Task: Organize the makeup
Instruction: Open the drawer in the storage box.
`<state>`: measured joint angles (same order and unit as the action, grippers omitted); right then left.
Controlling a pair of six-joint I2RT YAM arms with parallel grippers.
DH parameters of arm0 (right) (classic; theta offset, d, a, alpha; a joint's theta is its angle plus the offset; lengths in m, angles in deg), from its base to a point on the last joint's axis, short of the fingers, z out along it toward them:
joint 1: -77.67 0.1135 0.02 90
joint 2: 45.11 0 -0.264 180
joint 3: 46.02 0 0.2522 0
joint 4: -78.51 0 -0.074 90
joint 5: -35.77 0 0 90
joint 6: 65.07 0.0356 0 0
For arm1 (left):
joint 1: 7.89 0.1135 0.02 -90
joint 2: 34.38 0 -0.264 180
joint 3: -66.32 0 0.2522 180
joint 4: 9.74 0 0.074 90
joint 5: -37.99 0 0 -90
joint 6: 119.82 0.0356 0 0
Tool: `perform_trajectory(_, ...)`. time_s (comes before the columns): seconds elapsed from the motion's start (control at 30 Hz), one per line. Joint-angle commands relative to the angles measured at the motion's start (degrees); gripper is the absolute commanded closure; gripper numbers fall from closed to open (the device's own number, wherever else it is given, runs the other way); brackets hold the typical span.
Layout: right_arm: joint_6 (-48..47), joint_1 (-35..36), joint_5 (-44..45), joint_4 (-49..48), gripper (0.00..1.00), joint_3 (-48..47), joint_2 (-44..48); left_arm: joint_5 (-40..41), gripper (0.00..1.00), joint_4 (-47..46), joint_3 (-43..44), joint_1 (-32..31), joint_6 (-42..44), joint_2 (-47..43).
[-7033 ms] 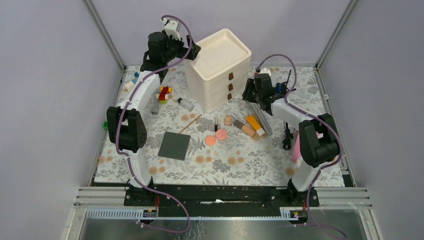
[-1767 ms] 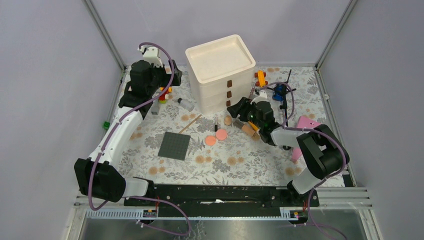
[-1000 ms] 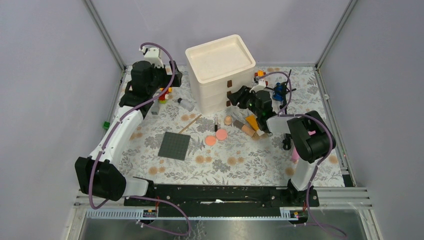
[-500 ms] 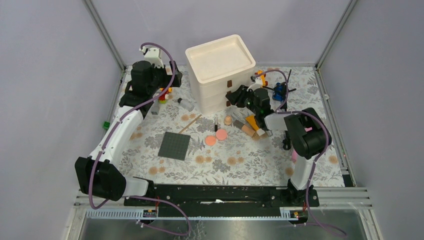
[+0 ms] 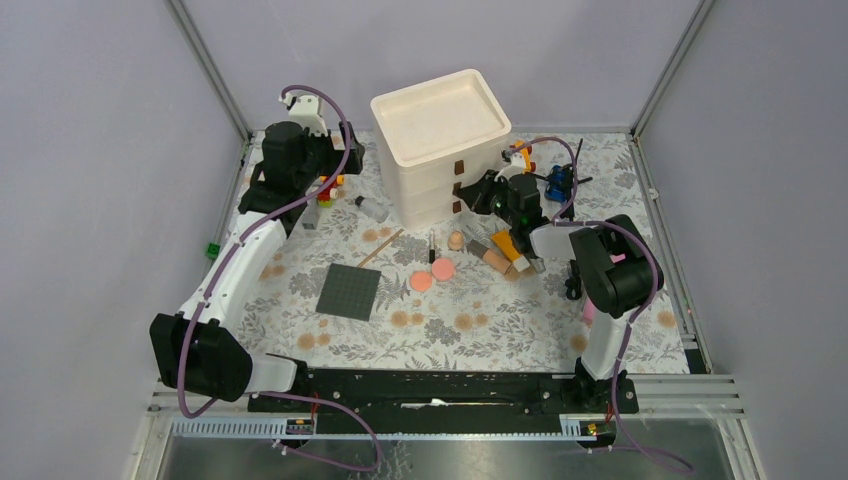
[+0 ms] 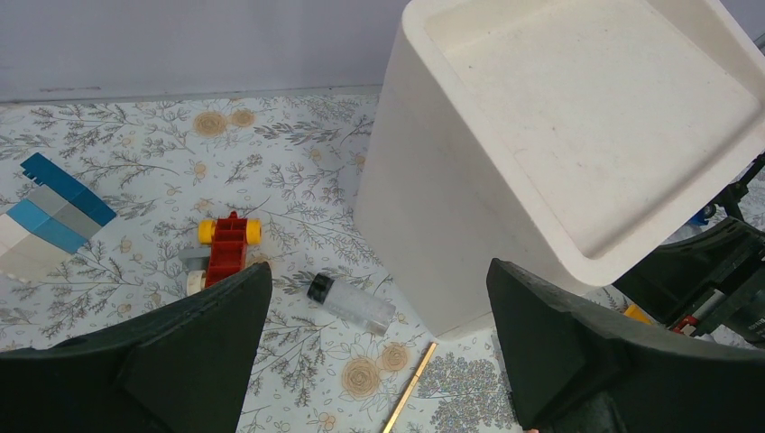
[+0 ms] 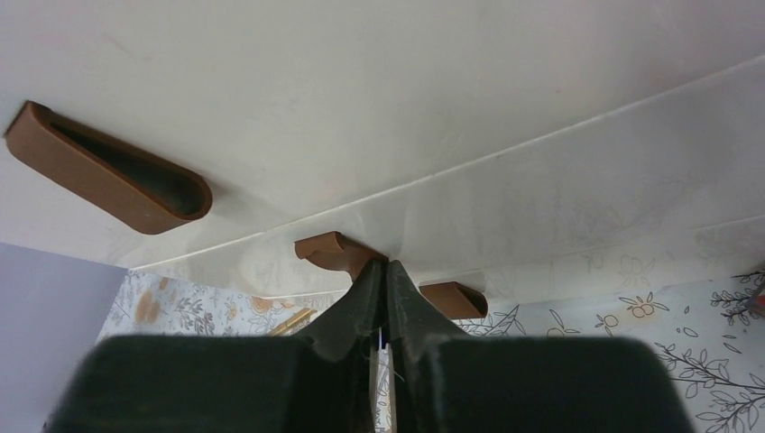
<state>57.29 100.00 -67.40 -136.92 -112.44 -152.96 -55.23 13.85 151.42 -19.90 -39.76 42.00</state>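
While the right gripper [image 7: 386,267] rests its tips against the middle brown handle [image 7: 336,251] of the white drawer unit [image 5: 440,150], its jaws are almost fully together; if they pinch the handle's edge, I cannot tell. The left gripper [image 6: 377,271] hangs with jaws wide apart above the black-capped clear bottle [image 6: 352,304], which lies on the bench [image 5: 450,320] just left of the unit. The orange tube [image 5: 510,245], the beige tube [image 5: 495,260] and two salmon-pink discs [image 5: 443,268] lie in front of the drawers
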Motion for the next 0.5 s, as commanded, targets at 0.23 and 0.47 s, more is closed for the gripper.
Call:
perform_trajectory(0.23, -3.76, 0.0, 0.48, 0.93, 1.0, 1.86, 6.05, -1.0, 0.01, -2.21, 2.85, -0.12, 0.32, 0.17)
perform_trajectory(0.47, -4.79, 0.01, 1.21, 3.15, 1.0, 5.91, 11.86, -1.0, 0.01, -2.18, 2.79, -0.12, 0.44, 0.0)
